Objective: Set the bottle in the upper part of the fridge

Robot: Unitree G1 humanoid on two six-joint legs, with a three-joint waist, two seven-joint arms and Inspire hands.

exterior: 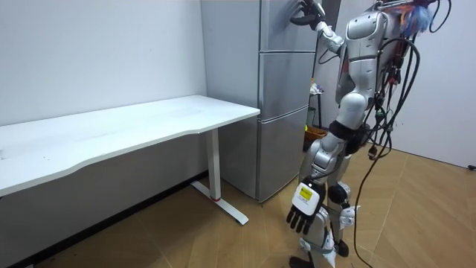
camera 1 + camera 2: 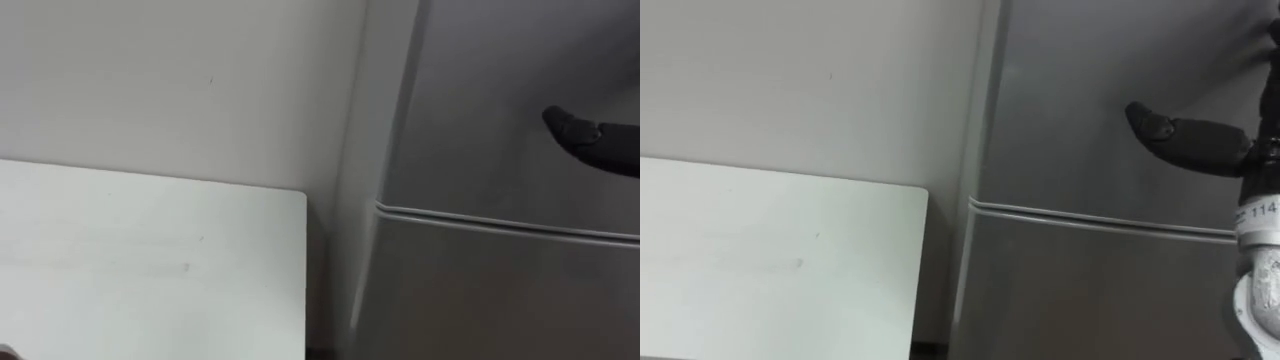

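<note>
The right hand (image 2: 1188, 140) comes in from the right of both eye views, dark against the grey metal, held in front of the upper door (image 2: 1090, 90) of the fridge (image 1: 238, 97). It is open, not closed on anything there. Below it a raised seam runs across the fridge front, and under that is the lower door (image 2: 1090, 290). Both doors lie flush and shut.

To the left of the fridge stands a white table (image 2: 150, 260). Its square corner is near the fridge side with a narrow dark gap between them, and a pale wall (image 2: 180, 80) rises behind it.

The room view adds what the eye views lack. The robot stands upright on a wooden floor (image 1: 416, 216), facing the fridge front with its right arm raised high to the top door. The long table runs off along the wall on white legs. The left hand (image 1: 302, 211) hangs low beside the leg, its fingers loose and spread downward, holding nothing.

The fridge is tall, plain and silver-grey, with a smooth front that catches soft reflections. Where the bottle is cannot be told from these views
</note>
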